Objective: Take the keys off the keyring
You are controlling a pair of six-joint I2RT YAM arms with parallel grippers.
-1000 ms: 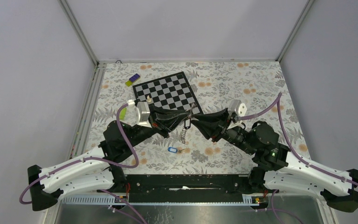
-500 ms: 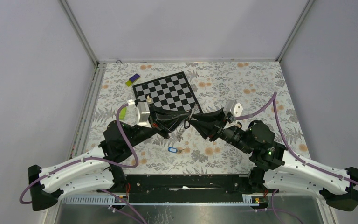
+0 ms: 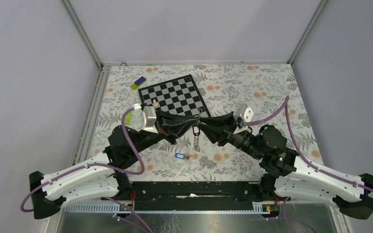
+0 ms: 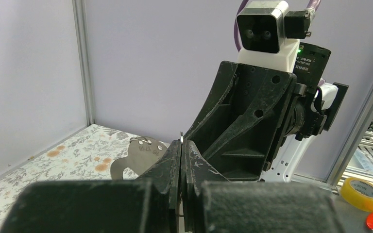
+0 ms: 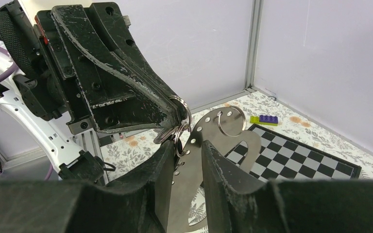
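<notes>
Half the job is anchoring: the left end effector (image 5: 177, 114) clenches the keyring (image 5: 180, 130) above the table (image 3: 252, 87). The right end effector (image 5: 188, 148), part-open, straddles a flat silvery plate (image 5: 223, 143), perhaps gripping it to pull

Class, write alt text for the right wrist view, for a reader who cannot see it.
The left gripper, shut, pinches a metal ring just above the right gripper, which straddles a flat silvery plate with holes. Behind lie a chessboard and a purple-and-green brick on the floral table.
</notes>
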